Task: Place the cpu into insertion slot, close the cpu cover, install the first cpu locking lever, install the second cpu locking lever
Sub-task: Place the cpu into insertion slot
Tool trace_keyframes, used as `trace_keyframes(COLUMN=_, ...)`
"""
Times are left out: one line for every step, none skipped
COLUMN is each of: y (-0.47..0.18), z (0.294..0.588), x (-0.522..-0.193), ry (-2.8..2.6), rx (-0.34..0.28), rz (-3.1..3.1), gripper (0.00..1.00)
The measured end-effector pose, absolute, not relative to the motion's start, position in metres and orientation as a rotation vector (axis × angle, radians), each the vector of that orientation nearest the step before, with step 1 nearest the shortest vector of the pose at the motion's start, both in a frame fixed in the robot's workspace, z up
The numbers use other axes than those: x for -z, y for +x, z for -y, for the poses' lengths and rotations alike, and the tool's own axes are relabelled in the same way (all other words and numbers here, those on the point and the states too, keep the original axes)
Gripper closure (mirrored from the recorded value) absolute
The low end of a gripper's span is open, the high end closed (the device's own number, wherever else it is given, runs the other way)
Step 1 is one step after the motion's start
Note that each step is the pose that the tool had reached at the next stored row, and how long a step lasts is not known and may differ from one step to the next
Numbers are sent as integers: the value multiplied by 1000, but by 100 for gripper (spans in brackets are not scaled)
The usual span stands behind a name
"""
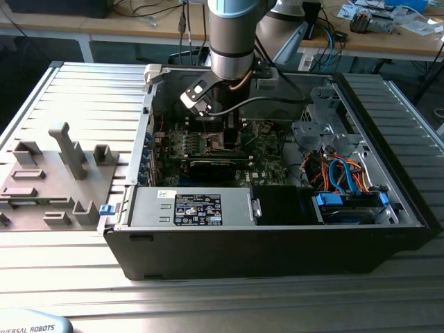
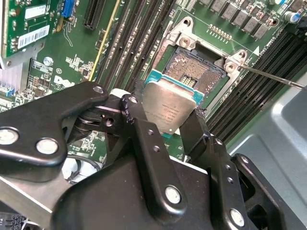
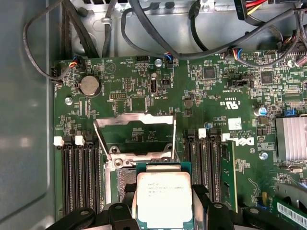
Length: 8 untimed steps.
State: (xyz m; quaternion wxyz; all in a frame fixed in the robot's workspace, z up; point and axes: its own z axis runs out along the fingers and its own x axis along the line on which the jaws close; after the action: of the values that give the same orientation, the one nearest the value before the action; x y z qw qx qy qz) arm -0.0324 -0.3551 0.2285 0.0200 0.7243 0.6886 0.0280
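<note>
Over the insertion slot, the downward-pointing gripper clamps the cpu.

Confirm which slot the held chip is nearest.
The square black socket, cover flipped up; the chip in the gripper hangs at its edge. The long memory slots flank it.

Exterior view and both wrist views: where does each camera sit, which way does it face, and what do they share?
Exterior view: off the arm, raised, looking down into the open computer case; the arm reaches into it from above.
First wrist view: on the wrist, facing the green board squarely; the gripper holds the cpu.
Second wrist view: on the wrist, angled past the gripper's black linkage toward the insertion slot.
Shared: both wrist views show the cpu clamped over the open slot.
</note>
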Motion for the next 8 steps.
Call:
trace_keyframes(y=-33, z=355, x=-228, ry=2247, rx=-87, rz=-2136, gripper=46)
trace_keyframes(y=-34, z=355, x=-228, ry=2247, rx=-87, rz=-2137, gripper=46)
trace_keyframes(y=-34, z=355, x=-228, ry=2243, rx=-87, rz=-2140, gripper=46)
trace_keyframes(y=-34, z=355, x=-228, ry=2237, rx=-87, rz=-2147, gripper=46)
trace_keyframes(y=-35, z=354, x=-228, ry=2231, rx=-88, rz=-2154, gripper=46)
trace_keyframes(y=-35, z=354, x=-228, ry=2224, rx=-88, rz=-2161, gripper=46)
trace_keyframes(y=-35, z=354, x=-228, ry=2217, rx=-88, rz=-2169, gripper=46)
trace_keyframes(y=-35, z=353, x=-228, ry=2208, rx=-88, rz=-2178, gripper=46)
